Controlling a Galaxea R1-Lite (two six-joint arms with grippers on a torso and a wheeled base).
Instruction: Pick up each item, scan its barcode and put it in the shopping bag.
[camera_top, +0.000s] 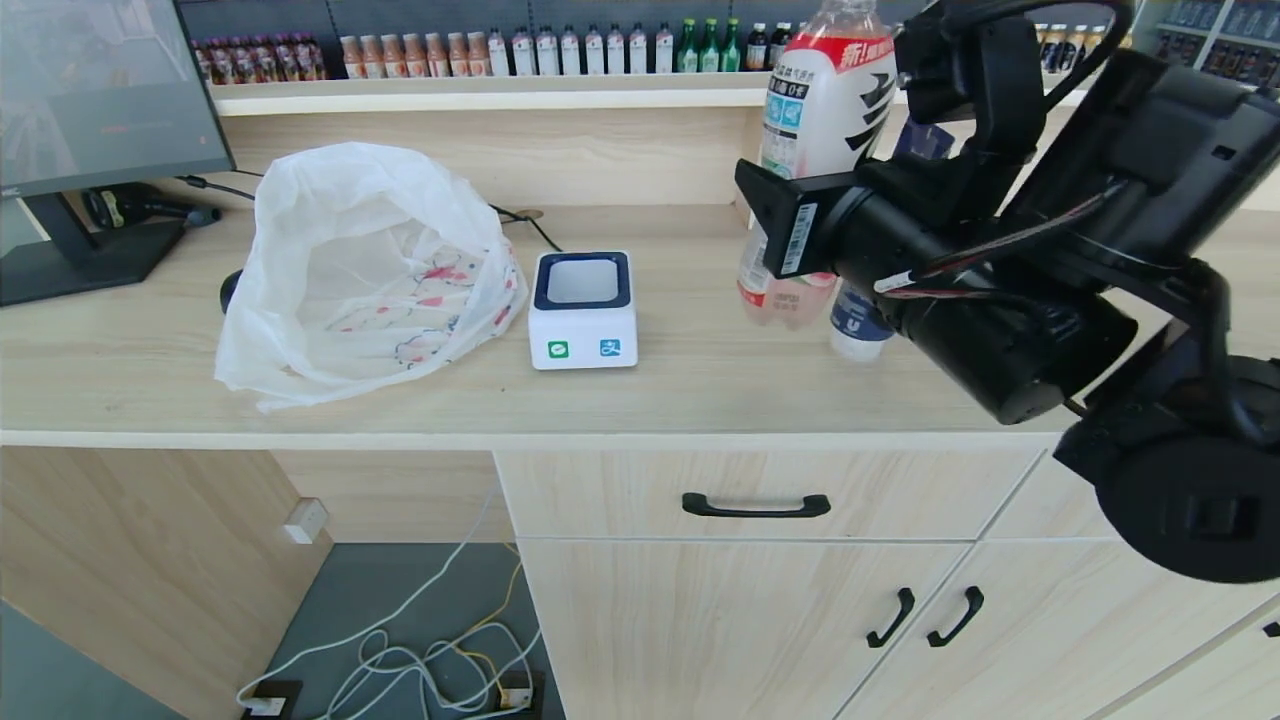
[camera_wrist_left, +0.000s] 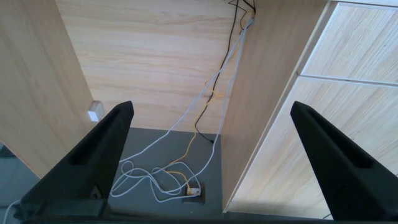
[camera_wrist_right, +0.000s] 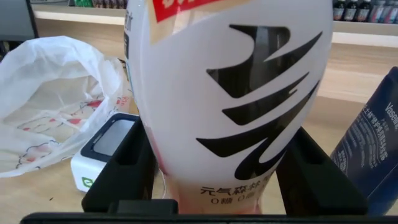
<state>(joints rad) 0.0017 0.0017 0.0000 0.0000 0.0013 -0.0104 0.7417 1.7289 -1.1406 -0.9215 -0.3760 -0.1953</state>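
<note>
The bottle (camera_top: 825, 100) is clamped in the right hand (camera_wrist_right: 214, 186), which is closed around its body, at the upper right of the head view. It is held over the bench (camera_top: 700, 390), right of the scanner (camera_top: 582, 308) and shopping bag (camera_top: 360, 270). The left hand (camera_wrist_left: 211, 109) is seen spread open.

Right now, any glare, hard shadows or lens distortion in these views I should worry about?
Head view: pale reflections on the monitor and the scanner window; shadow under the shopping bag is soft; cabinet lines lean toward the corners. Right wrist view: the bottle sits close to the lens and bulges. Left wrist view: even light, left gripper open, in dark silhouette.
</note>
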